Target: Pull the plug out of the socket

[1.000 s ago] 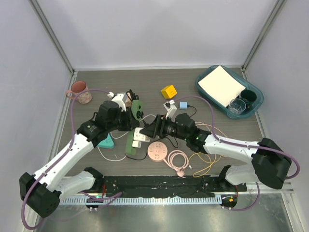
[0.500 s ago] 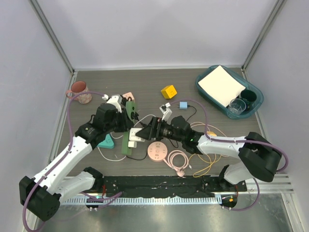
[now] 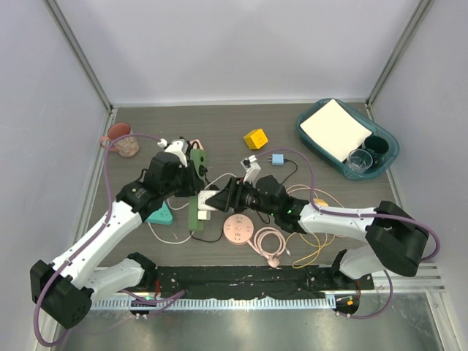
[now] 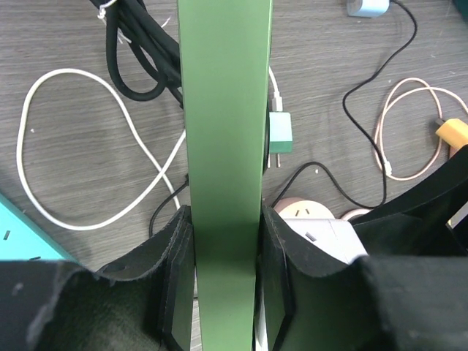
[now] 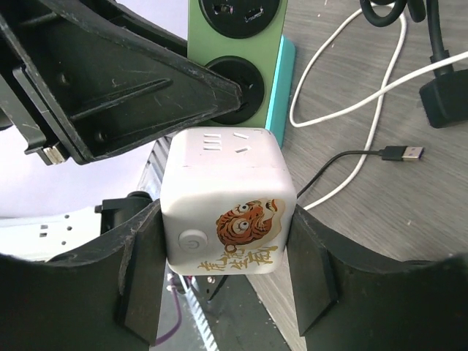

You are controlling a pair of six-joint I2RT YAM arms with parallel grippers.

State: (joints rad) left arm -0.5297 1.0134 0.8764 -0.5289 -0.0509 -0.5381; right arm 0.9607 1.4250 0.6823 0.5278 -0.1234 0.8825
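Reaches farther left with the right gripper (image 3: 210, 199) than a second ago, taking the white cube plug (image 5: 227, 212) along between the fingers. Pulls the right arm's elbow and shoulder in toward the middle of the table. Swings the far end of the green power strip (image 4: 223, 146), clamped in the left gripper (image 4: 223, 289), slightly leftward and farther back.
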